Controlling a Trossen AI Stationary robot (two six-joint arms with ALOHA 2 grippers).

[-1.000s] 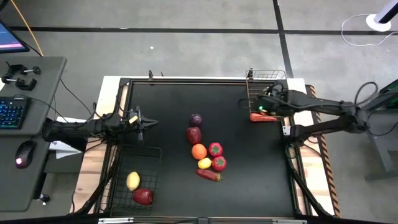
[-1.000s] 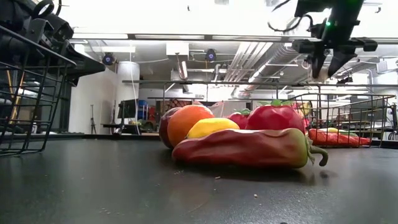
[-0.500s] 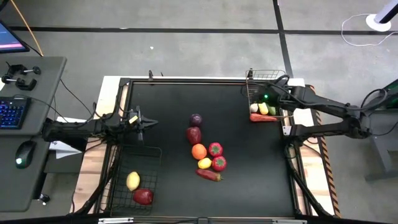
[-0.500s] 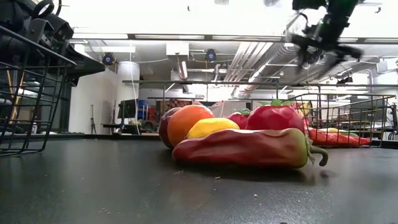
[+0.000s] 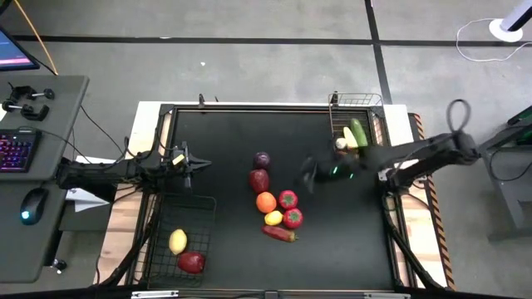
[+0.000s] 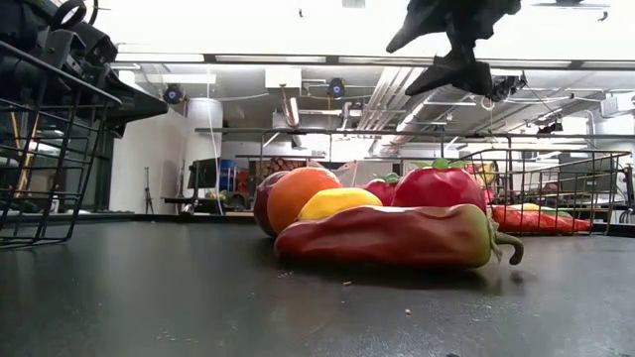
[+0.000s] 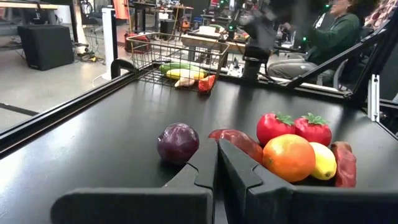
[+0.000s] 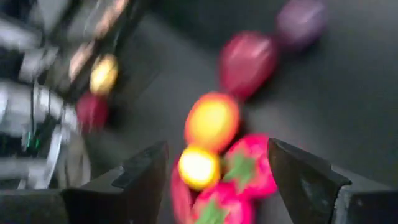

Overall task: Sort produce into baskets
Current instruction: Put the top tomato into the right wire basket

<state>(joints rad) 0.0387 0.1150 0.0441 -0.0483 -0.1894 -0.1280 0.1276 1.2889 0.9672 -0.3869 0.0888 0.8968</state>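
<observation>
Several toy produce lie in a pile mid-table: a purple round one (image 5: 262,159), a dark red one (image 5: 258,179), an orange (image 5: 265,202), two red tomatoes (image 5: 288,199), a yellow lemon (image 5: 273,218) and a red pepper (image 5: 278,233). The lighter wire basket (image 5: 357,100) at the far right holds a green cucumber (image 5: 358,133) and a pale yellow piece (image 5: 349,141). The black wire basket (image 5: 154,241) at the near left holds a lemon (image 5: 178,242) and a red fruit (image 5: 191,262). My right gripper (image 8: 217,180) is open and empty, above the table just right of the pile. My left gripper (image 7: 216,165) is shut, at the table's left.
The table's raised black frame (image 5: 249,109) runs along all sides. Bare black tabletop lies between the pile and each basket. A person (image 7: 329,31) sits beyond the table's right side in the left wrist view. A desk with a keyboard (image 5: 17,154) stands to the left.
My right gripper has left the lighter basket at the far right and swung toward the table's left and near side, to the pile in the middle, tipping from pointing down to a slant. The cucumber and yellow piece now show uncovered in that basket.
</observation>
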